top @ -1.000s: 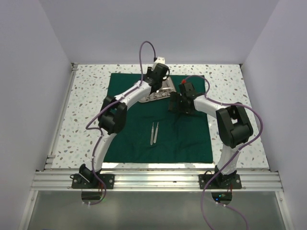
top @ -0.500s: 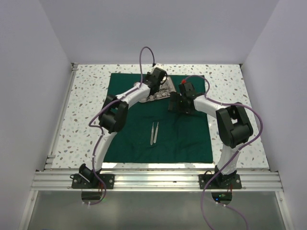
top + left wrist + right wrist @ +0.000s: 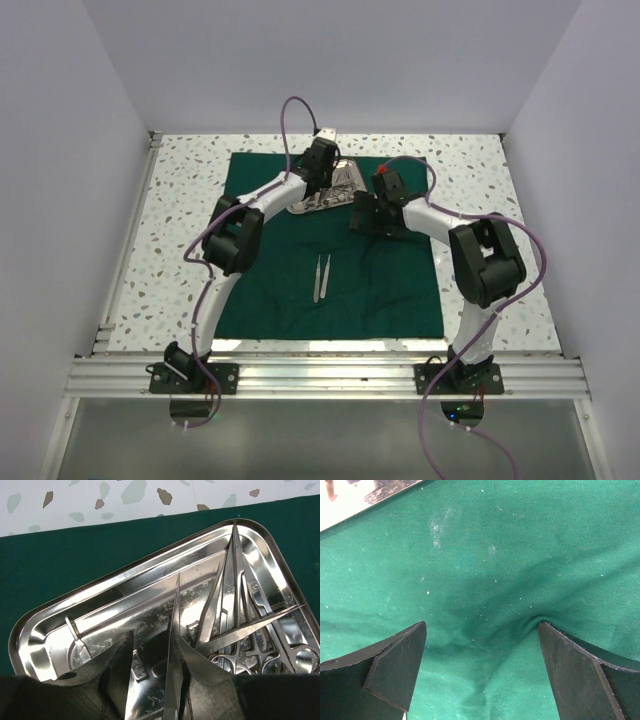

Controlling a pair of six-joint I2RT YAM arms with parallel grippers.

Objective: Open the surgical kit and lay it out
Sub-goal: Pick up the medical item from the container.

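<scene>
Speckled bench [image 3: 180,230] carries the green cloth [image 3: 270,290], spread flat. Left gripper [image 3: 155,650] hovers over the steel tray [image 3: 100,592], which sits on the cloth's far-middle part. The jaws are narrowed around a slim pointed instrument [image 3: 176,610] lying against one finger; cannot tell if it is clamped. Scissor-like instruments [image 3: 252,645] with ring handles are piled in the tray's right end. Two slim instruments lie side by side mid-cloth, apart from the tray. Right gripper [image 3: 482,672] is down at the cloth just right of the tray, jaws spread wide, grasping nothing, with the fabric puckered between them.
</scene>
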